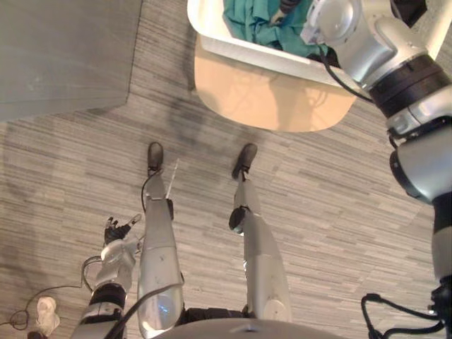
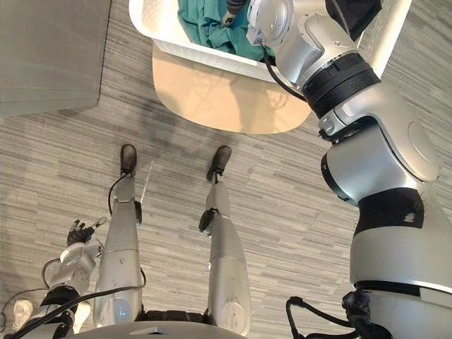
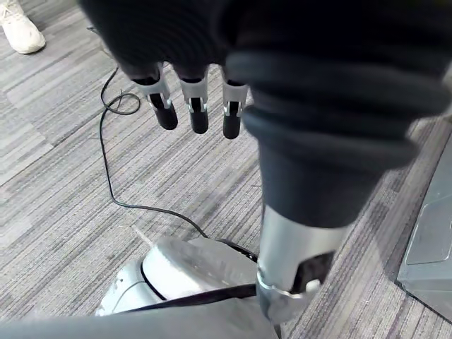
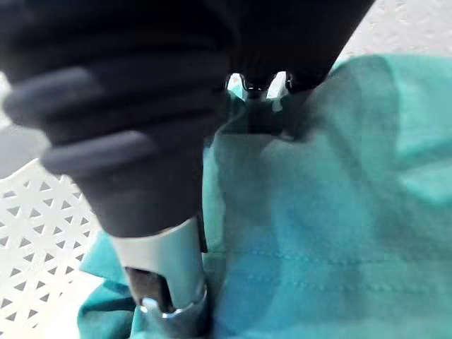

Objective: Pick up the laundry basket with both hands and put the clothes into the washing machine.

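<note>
Grey striped carpet; white laundry basket (image 1: 240,51) on round tan table (image 1: 282,106). Teal clothes (image 1: 251,21) inside basket. Right hand (image 1: 285,10) buried in clothes, finger state unreadable. Left hand (image 1: 116,233) well apart from basket, fingers straight, spread.

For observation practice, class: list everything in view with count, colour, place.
white perforated plastic laundry basket: one, white, on the table.
crumpled teal cloth garments: one heap, teal, in the basket.
rounded pale wood-coloured table: one, beige, under the basket.
grey box-shaped unit: one, grey, front left.
person's white shoes: two, white, on the carpet.
grey striped carpet: one, grey, floor.
left hand: one, silver-dark, open, low over carpet.
right hand: one, dark-covered, in the garments.
</note>
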`<state>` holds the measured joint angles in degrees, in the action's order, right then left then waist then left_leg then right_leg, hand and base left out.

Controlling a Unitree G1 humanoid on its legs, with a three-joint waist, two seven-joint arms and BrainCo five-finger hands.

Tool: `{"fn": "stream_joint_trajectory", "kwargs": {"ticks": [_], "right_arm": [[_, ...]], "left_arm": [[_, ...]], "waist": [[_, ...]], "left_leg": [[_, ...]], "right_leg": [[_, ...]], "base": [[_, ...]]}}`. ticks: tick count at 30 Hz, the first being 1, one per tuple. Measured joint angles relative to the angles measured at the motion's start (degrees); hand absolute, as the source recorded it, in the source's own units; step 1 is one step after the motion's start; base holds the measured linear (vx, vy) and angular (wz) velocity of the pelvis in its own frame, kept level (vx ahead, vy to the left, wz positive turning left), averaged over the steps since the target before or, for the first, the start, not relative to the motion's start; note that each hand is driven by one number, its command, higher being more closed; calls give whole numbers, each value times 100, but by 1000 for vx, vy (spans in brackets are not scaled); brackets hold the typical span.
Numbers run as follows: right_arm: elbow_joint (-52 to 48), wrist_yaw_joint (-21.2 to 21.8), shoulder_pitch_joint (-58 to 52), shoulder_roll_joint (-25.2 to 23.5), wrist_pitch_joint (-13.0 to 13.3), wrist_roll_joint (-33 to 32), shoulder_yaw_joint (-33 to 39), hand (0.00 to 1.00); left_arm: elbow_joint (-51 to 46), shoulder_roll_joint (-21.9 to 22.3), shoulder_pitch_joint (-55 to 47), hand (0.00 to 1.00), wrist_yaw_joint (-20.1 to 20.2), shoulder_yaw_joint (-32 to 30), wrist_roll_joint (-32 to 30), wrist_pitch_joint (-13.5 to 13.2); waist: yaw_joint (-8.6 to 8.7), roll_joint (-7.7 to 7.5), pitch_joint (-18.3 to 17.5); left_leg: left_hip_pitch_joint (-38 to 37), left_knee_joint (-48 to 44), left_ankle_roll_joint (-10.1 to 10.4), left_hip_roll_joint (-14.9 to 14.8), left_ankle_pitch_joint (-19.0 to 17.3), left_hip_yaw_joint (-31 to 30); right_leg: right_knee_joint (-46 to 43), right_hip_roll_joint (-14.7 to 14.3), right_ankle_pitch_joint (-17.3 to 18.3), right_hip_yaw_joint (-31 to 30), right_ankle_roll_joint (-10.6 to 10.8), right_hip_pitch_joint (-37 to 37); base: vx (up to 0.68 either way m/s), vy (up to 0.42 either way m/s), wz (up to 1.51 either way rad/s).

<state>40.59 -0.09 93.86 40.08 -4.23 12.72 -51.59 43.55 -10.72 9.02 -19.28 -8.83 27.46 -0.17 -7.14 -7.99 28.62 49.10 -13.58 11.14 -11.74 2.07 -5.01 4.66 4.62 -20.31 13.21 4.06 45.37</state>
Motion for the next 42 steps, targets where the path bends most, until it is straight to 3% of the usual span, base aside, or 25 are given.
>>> {"fn": "stream_joint_trajectory", "kwargs": {"ticks": [8,9,18,33,37,39,42], "right_arm": [[78,-24,-103,0,-1,14,57,0],[76,-41,-127,0,-1,15,62,100],[-116,-183,-168,44,-2,116,291,100],[-146,-181,-362,46,0,118,381,100],[-3,-335,-624,7,48,-804,1145,100],[445,-558,-667,-12,188,-1943,1883,100],[629,-786,-945,-51,425,-3019,2883,100]], "left_arm": [[-10,13,0,0,-44,57,57,-12],[-10,15,0,0,-46,57,58,-16],[-20,53,0,0,-47,106,125,-22],[-20,86,0,0,-47,120,129,-23],[-18,101,4,0,-47,182,172,-44],[-17,155,57,0,-46,280,178,-56],[1,269,79,0,-49,335,278,-65]], "waist": [[-75,11,7],[-76,17,11],[-127,105,67],[-194,106,68],[-241,134,85],[-326,251,156],[-433,402,208]], "left_leg": [[78,-36,-1,11,-2,-21],[79,-37,-3,11,-5,-21],[180,-151,-16,19,-73,-37],[190,-198,-27,28,-103,-37],[190,-228,-10,34,-100,-40],[185,-250,-9,52,-98,-43],[178,-341,-17,67,-119,-45]], "right_leg": [[0,6,-3,9,2,45],[0,7,-2,8,2,45],[0,5,28,-5,40,99],[0,7,12,-21,20,104],[0,11,11,-21,19,87],[0,26,-3,-20,1,71],[0,32,-26,-44,0,38]], "base": [[-34,-17,0],[-35,-15,0],[-32,-12,-1],[-29,-10,0],[-42,-11,1],[-41,-6,3],[-45,-6,-2]]}}
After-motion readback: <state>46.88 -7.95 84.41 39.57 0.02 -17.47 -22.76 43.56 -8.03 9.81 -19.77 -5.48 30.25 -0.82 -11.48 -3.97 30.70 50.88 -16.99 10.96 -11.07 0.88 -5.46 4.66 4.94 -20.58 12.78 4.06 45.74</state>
